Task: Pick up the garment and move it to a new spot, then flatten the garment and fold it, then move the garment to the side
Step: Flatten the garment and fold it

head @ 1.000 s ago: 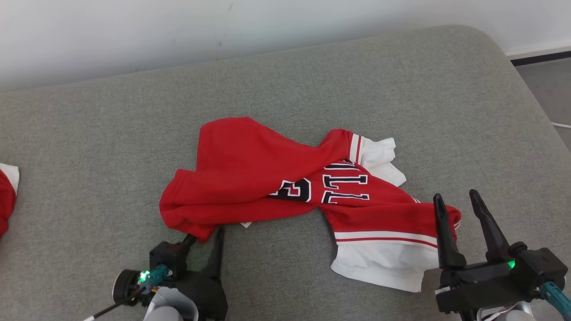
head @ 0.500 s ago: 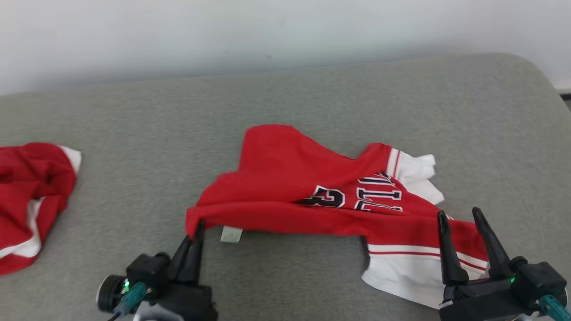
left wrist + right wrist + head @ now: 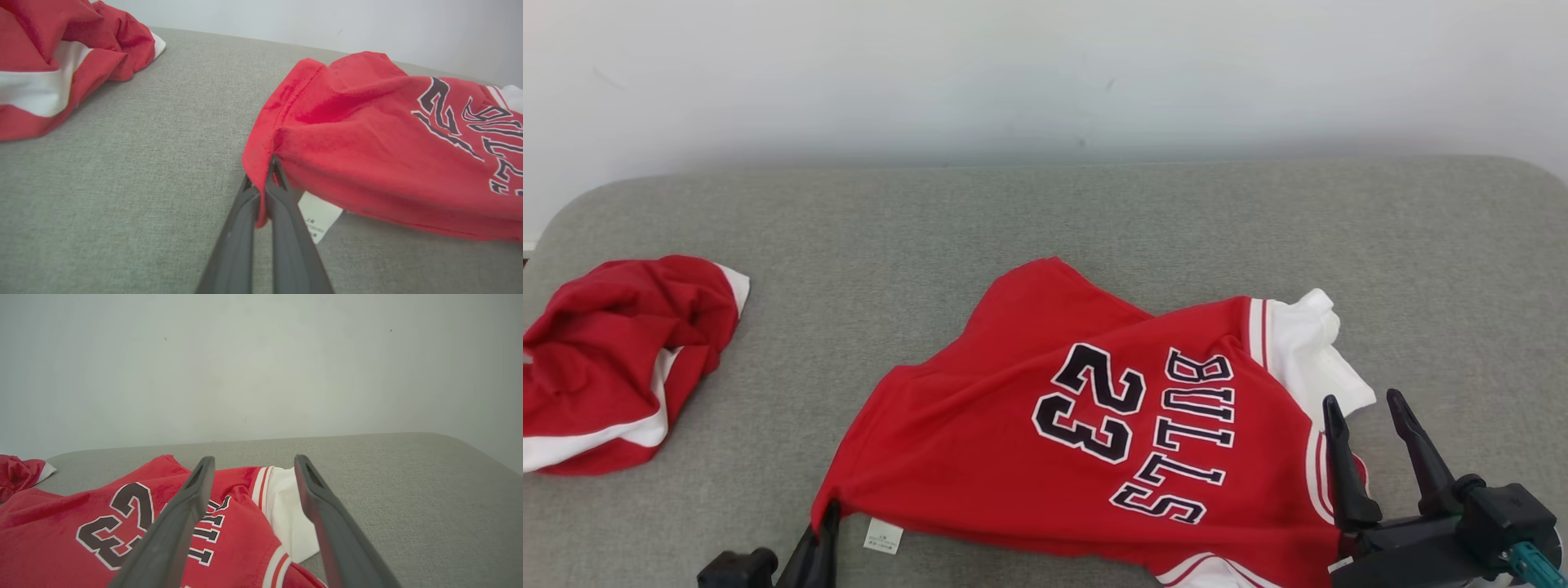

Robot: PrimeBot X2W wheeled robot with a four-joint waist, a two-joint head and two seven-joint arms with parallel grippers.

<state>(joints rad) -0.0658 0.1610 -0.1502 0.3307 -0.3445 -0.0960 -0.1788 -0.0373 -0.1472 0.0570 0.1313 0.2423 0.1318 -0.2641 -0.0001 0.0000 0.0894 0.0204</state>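
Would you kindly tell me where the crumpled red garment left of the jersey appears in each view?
Head view: the crumpled red garment lies at the left edge.
Left wrist view: the garment sits in the upper left corner.
Right wrist view: the garment shows small at the far left edge.
Shared landmark: the number 23 on the jersey.

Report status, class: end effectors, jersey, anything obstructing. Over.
Left end effector shut on jersey corner. Right end effector open, empty. Jersey partly spread on grey cushion. Second red garment lies apart, not obstructing.

"BULLS" and "23" in black lettering on red jersey [image 3: 1029,425]
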